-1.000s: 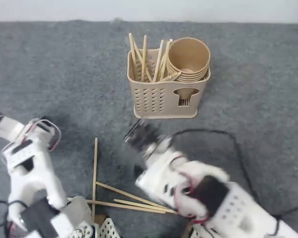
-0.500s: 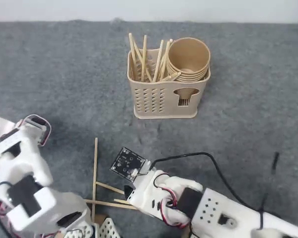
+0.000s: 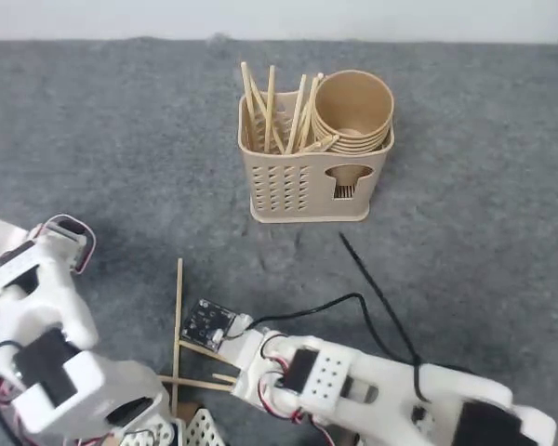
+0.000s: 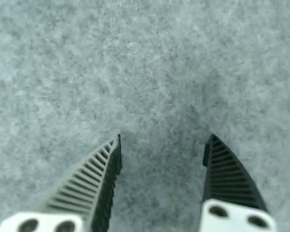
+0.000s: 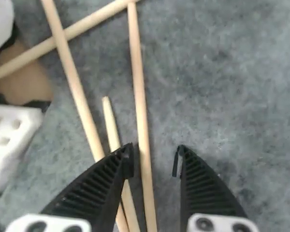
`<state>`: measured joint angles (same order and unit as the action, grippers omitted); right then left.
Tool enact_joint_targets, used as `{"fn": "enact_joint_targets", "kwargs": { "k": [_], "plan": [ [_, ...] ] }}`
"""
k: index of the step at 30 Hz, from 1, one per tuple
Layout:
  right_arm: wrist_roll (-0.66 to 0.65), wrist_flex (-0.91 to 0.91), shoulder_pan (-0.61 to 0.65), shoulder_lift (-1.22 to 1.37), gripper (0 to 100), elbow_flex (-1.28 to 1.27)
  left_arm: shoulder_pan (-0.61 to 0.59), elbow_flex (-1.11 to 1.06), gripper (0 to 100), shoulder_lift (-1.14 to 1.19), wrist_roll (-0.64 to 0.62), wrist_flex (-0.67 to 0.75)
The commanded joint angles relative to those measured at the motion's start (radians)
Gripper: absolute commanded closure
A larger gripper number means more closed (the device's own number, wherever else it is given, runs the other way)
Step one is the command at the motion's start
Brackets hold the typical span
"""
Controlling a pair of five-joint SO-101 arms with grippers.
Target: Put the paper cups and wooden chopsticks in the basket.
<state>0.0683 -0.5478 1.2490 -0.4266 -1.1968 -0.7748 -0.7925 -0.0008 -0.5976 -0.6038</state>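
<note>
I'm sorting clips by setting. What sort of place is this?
Likely a robot test bench, not a kitchen: a grey felt-like mat serves as the worktop, left arm and right arm lean over it, and a beige basket holds paper cups and chopsticks.

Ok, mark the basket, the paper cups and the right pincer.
basket (image 3: 302,190): high view, on its perforated front wall.
paper cups (image 3: 353,104): high view, inside the top cup of the stack.
right pincer (image 5: 154,151): right wrist view, midway between its fingertips.
</note>
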Motion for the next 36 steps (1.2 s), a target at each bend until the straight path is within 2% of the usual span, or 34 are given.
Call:
{"fn": "enact_joint_targets", "kwargs": {
  "k": [1, 4, 7, 9, 14, 19, 24, 30, 36],
  "plan": [
    [0.003, 0.025, -0.016, 0.064, 85.9, 0.072, -0.003, 0.038, 74, -0.011, -0.014, -0.006],
    [0.008, 0.025, -0.018, 0.067, 86.8, 0.075, 0.0, 0.038, 74, -0.011, -0.014, -0.006],
    [0.011, 0.03, -0.019, 0.065, 99.2, 0.075, 0.0, 0.038, 74, -0.011, -0.014, -0.006],
    [0.011, 0.028, -0.028, 0.065, 97.1, 0.075, 0.002, 0.038, 74, -0.011, -0.014, -0.006],
    [0.012, 0.013, -0.056, 0.001, 99.2, 0.072, 0.003, 0.038, 74, -0.011, -0.014, -0.006],
    [0.012, -0.101, -0.102, -0.255, 99.1, 0.071, 0.003, 0.038, 74, -0.011, -0.014, -0.006],
    [0.012, -0.117, -0.223, -0.633, 99.1, 0.069, 0.003, 0.038, 74, -0.011, -0.014, -0.006],
    [0.012, 0.124, -0.398, -0.98, 99.1, 0.058, 0.003, 0.038, 74, -0.011, -0.014, -0.006],
    [0.006, 0.489, -0.533, -1.044, 99.1, 0.015, 0.005, 0.038, 74, -0.011, -0.014, -0.006]
  ]
}}
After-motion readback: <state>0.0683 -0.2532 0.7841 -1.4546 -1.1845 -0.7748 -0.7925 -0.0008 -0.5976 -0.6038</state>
